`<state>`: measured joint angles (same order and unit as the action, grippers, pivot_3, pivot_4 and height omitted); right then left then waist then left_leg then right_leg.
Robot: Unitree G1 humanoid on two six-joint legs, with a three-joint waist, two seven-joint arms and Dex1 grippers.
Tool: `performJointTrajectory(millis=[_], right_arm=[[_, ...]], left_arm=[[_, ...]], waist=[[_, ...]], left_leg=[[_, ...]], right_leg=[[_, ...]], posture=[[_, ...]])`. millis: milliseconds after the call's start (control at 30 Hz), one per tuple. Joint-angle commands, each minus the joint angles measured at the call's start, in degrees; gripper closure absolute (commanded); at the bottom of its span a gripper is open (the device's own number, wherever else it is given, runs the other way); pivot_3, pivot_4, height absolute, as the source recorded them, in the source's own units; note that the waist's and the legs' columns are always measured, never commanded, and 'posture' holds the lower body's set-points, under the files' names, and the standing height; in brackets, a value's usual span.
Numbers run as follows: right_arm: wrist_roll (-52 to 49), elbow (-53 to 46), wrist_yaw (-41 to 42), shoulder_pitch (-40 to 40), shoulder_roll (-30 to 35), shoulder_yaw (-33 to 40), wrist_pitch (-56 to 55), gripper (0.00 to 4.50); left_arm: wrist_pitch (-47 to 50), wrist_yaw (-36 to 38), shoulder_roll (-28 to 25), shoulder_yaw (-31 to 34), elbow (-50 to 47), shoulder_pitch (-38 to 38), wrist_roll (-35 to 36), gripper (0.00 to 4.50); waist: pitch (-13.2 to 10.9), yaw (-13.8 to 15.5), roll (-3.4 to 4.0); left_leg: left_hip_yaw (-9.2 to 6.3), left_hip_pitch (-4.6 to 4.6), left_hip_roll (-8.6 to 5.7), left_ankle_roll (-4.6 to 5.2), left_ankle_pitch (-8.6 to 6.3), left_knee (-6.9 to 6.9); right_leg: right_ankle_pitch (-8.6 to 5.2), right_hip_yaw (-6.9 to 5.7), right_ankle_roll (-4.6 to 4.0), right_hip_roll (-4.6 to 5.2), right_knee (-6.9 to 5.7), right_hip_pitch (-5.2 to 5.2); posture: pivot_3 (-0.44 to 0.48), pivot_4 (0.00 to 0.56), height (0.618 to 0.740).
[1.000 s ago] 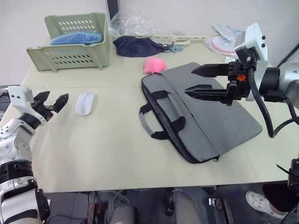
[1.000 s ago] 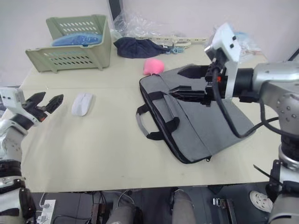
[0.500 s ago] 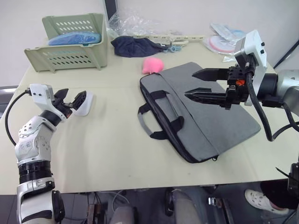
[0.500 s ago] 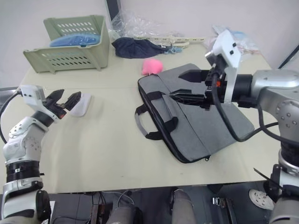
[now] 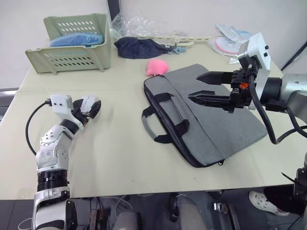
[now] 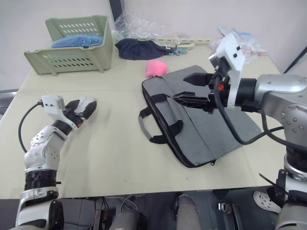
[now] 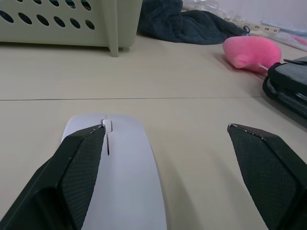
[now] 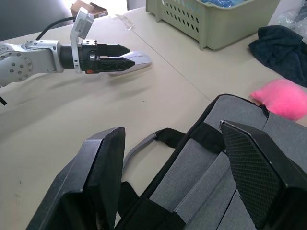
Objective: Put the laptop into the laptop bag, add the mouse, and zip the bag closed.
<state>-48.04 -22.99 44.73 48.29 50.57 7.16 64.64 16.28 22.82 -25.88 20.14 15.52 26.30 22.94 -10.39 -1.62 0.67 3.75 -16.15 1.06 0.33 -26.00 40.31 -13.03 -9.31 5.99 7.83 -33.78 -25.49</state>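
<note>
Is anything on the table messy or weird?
The far edge is cluttered: a dark cloth lies crumpled beside crinkled plastic wrap, and a pink plush toy sits right against the laptop bag. Nothing looks spilled or broken.

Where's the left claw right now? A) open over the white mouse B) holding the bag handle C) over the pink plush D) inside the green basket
A: the left claw is open just above the table with its left finger over the mouse.
</note>
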Motion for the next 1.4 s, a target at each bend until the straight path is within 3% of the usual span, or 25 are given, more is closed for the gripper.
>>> performJointTrajectory(millis=[33, 367, 1400], right_arm=[[-1.49, -1.99, -1.22, 0.25, 0.12, 1.94, 0.19, 1.02], [-2.21, -1.90, -2.40, -0.19, 0.28, 2.05, 0.37, 1.02], [-1.08, -0.92, -4.27, -1.62, 0.18, 2.08, -0.35, 1.02]], left_arm=[[-0.72, -0.93, -0.69, 0.83, -1.89, 0.20, -0.30, 0.09], [-3.87, -5.42, -0.99, 2.40, -0.54, 1.00, -2.10, 0.09], [-1.71, -6.56, -1.12, -2.02, 9.58, 2.95, -8.13, 0.09]], waist=[[0.00, 0.01, 0.00], [0.01, 0.09, -0.02], [0.03, 0.10, -0.05]], left_leg=[[0.00, 0.00, 0.00, 0.00, 0.00, 0.00], [-0.01, -0.01, 0.00, 0.00, 0.00, 0.01], [0.00, 0.00, -0.01, 0.01, 0.00, 0.01]], right_leg=[[0.00, 0.00, 0.00, 0.00, 0.00, 0.00], [0.01, 0.00, 0.01, 0.01, 0.01, 0.00], [0.01, 0.00, 0.01, 0.01, -0.01, 0.02]], posture=[[0.000, 0.150, 0.740], [0.000, 0.150, 0.740], [0.000, 0.150, 0.740]])
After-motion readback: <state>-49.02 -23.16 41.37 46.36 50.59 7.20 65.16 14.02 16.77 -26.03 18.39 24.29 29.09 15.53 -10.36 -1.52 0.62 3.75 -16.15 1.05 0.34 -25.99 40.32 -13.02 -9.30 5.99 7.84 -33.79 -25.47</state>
